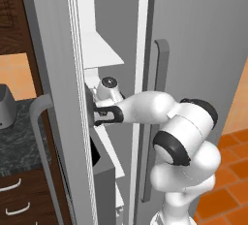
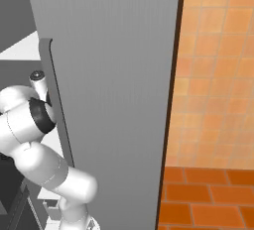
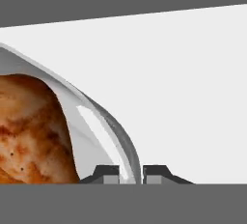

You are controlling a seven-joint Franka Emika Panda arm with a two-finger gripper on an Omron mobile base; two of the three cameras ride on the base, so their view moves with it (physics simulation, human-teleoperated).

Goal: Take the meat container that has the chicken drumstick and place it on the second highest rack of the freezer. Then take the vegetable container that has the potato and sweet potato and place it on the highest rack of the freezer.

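My pincer (image 3: 130,175) was clamped on the meat container's (image 3: 103,126) rim. Chicken drumstick (image 3: 31,131) lay inside, above a white freezer rack (image 3: 193,83).

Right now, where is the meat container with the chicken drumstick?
In the hand view, the meat container sits at lower left, its rim between the fingertips of the gripper, over a white freezer rack; the chicken drumstick lies inside it.
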